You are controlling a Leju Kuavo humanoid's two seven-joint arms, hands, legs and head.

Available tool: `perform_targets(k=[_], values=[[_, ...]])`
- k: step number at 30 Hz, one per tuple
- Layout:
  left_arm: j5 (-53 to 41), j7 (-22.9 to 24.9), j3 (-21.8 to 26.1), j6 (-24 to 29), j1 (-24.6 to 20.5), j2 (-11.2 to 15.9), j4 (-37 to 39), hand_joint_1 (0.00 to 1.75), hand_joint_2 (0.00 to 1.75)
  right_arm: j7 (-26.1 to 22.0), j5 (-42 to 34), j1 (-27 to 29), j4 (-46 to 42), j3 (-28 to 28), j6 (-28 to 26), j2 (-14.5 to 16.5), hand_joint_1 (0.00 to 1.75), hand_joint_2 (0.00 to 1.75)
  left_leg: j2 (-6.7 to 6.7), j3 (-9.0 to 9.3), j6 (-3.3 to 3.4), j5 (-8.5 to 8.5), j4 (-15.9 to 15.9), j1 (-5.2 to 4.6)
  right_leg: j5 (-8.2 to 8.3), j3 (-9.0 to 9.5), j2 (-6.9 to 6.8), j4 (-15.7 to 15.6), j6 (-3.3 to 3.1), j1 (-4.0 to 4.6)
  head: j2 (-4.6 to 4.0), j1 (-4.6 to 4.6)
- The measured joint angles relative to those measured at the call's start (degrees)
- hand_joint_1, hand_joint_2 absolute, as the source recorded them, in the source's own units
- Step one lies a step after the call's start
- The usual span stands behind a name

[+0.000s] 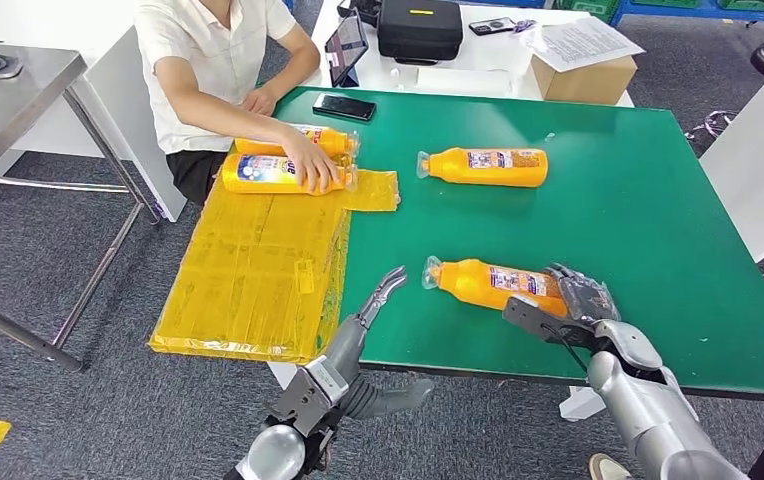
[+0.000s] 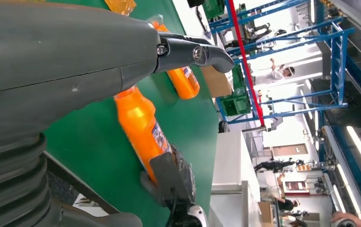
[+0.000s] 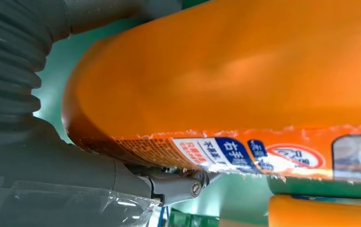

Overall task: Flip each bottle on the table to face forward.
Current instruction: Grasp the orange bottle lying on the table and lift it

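Near the green table's (image 1: 638, 220) front edge an orange bottle (image 1: 483, 283) lies on its side, cap to the left and label up. My right hand (image 1: 570, 303) grips its base end, fingers over the top and thumb underneath. Up close the right wrist view has that bottle (image 3: 226, 80) against the hand. In the left wrist view this bottle (image 2: 143, 125) lies with the right hand (image 2: 171, 182) at its base. My left hand (image 1: 383, 293) is open at the table's front left edge, left of the cap, touching nothing. A second bottle (image 1: 485, 166) lies further back, also (image 2: 183, 80).
A seated person (image 1: 208, 60) at the far left presses a hand on two more orange bottles (image 1: 273, 173) lying on a yellow sheet (image 1: 258, 270) that hangs off the table's left edge. Behind lie a phone (image 1: 344, 106), a tablet (image 1: 346, 45), a black case (image 1: 419, 28) and a cardboard box (image 1: 583, 78).
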Motion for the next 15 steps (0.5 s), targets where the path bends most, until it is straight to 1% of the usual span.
perform_targets(k=[3, 9, 15], values=[[-0.15, 0.02, 0.01, -0.22, 0.06, 0.00, 0.00, 0.00, 1.75, -2.33, -4.75, 0.57, -0.07, -0.12, 2.16, -0.67, 1.75, 1.75, -0.04, 0.20, 0.03, -0.04, 0.00, 0.01, -0.04, -0.02, 0.00, -0.03, 0.04, 0.01, 0.00, 0.01], [-0.20, -0.06, 0.04, -0.32, 0.06, 0.00, 0.00, 0.00, 1.75, -5.79, -11.22, 1.82, -0.88, -0.60, 5.15, -1.35, 1.75, 1.75, 0.05, 0.34, 0.03, -0.06, 0.00, 0.03, 0.01, 0.30, 0.03, -0.03, 0.01, 0.04, 0.00, 0.00], [0.28, -0.25, 0.20, -0.34, 0.05, 0.00, 0.00, 0.00, 1.75, -7.32, -13.59, 3.39, -2.25, -1.38, 5.49, -1.56, 1.75, 1.75, 0.09, 0.44, -0.03, -0.12, 0.00, 0.05, -0.02, 0.21, 0.07, -0.03, 0.01, 0.07, 0.00, 0.01]])
